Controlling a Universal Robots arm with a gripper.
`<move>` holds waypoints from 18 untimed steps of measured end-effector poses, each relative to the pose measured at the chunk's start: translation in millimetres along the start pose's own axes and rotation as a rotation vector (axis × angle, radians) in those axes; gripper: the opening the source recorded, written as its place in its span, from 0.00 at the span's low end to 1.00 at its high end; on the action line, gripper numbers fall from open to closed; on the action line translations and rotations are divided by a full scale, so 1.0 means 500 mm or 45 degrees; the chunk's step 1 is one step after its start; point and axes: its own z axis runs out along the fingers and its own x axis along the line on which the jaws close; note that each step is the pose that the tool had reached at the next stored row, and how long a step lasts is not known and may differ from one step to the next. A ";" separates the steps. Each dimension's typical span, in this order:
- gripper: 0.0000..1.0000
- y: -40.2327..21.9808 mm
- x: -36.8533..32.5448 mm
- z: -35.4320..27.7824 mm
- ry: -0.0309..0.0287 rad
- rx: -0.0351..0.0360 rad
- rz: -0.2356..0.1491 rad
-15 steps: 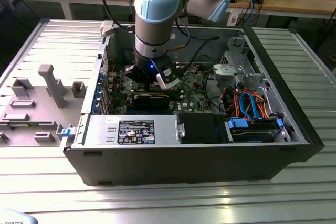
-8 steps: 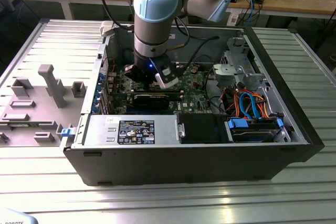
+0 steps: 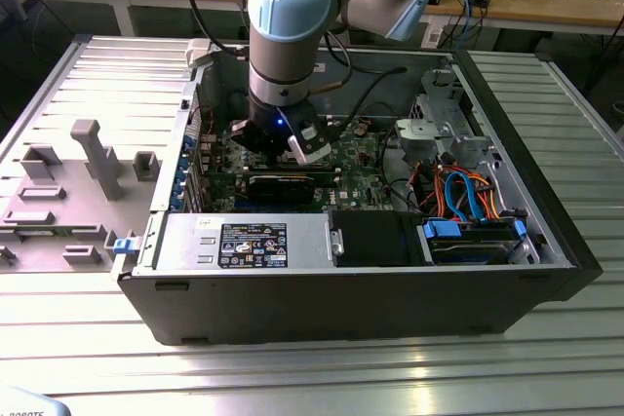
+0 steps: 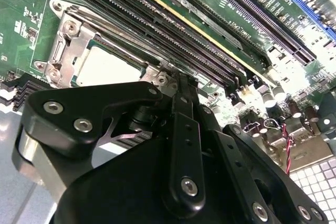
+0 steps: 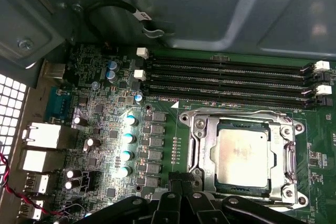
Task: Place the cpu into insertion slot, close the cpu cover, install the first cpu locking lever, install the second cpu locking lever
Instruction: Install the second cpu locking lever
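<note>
Cpu (image 5: 242, 150) dull silver, seemingly seated under cpu cover (image 5: 199, 150), tool (image 5: 184, 184) fingers together

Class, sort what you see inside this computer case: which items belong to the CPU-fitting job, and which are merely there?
Job:
cpu
insertion slot
cpu cover
pincer

Merely there:
memory slots
expansion card
drive cables

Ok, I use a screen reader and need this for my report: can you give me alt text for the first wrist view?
The cpu lies seated in the insertion slot, with the silver cpu cover framing it on the green motherboard. Four long memory slots run beside the socket, and the black gripper sits close to the socket's edge.
</note>
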 end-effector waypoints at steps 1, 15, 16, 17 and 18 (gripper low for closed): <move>0.11 0.000 0.000 -0.001 0.0001 0.0000 0.000; 0.11 0.015 0.004 -0.064 0.0001 0.0000 0.000; 0.11 0.015 0.004 -0.064 0.0001 0.0000 0.000; 0.11 0.015 0.004 -0.064 0.0001 0.0001 0.000; 0.11 0.015 0.004 -0.064 0.0001 0.0000 0.000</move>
